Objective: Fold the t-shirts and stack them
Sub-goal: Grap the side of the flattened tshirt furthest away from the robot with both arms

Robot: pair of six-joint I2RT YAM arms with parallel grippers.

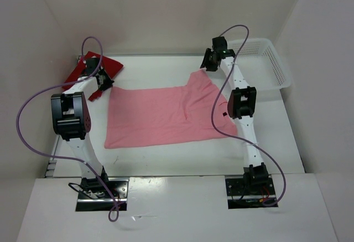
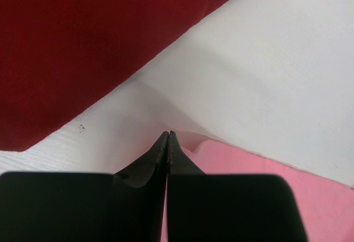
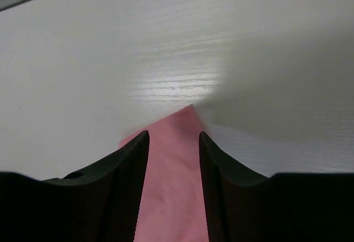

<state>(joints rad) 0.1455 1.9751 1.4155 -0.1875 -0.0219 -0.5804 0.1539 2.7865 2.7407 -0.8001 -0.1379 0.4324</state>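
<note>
A light pink t-shirt point(image 1: 160, 114) lies spread flat in the middle of the table. A dark red t-shirt point(image 1: 108, 65) lies folded at the back left and fills the upper left of the left wrist view point(image 2: 83, 42). The bright magenta-pink shirt is out of view. My left gripper point(image 1: 102, 87) is at the pink shirt's back left corner, its jaws shut point(image 2: 168, 134) with the pink cloth edge point(image 2: 265, 164) pinched at the tips. My right gripper point(image 1: 207, 65) is at the shirt's back right corner, open point(image 3: 173, 134), with the pink corner point(image 3: 171, 197) between its fingers.
A white mesh basket point(image 1: 265, 59) stands at the back right, close to the right arm. White walls close in the table at the back and both sides. The table's front edge runs just ahead of the arm bases.
</note>
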